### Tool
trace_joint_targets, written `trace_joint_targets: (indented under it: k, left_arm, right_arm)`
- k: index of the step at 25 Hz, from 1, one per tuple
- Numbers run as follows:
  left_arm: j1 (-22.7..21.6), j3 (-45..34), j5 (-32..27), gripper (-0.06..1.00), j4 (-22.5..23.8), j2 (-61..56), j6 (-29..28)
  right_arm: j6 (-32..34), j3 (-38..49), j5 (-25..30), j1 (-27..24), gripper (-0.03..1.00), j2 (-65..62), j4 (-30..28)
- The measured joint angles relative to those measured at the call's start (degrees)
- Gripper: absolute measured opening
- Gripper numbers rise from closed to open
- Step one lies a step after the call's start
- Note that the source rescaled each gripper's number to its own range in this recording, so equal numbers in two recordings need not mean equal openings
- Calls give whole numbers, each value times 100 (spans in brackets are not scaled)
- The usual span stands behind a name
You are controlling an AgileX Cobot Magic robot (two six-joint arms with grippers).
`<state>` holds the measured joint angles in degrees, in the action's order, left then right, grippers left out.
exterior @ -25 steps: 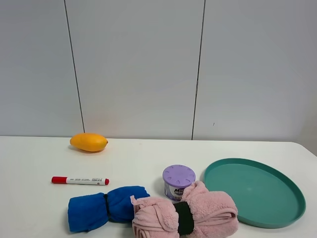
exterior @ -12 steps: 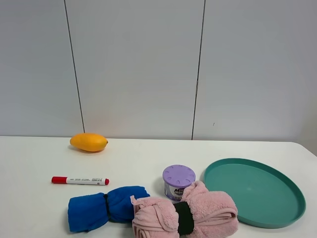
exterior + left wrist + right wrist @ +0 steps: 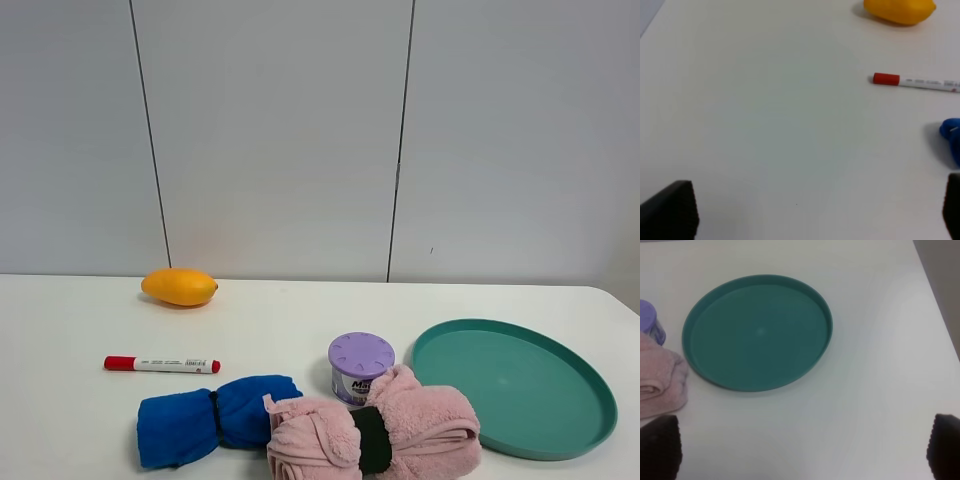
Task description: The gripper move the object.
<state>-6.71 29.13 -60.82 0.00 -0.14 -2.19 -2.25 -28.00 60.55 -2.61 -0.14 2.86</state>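
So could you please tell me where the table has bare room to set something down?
The table is bare between the mango and the tray, and left of the marker. The tray itself holds nothing. It is crowded in front: blue cloth, pink towel and purple can touch.

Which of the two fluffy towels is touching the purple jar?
The pink towel. It presses against the purple jar, while the blue towel lies to its left, away from the jar.

Pink towel against purple jar
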Motion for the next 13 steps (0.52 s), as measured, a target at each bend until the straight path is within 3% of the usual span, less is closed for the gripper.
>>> trace_joint_targets:
  k: [4,13]
  left_arm:
    - [-417,0,0,100,0,0,0]
    - [-457,0,5,100,0,0,0]
  right_arm:
    - [0,0,0,0,100,0,0]
    - [0,0,0,0,100,0,0]
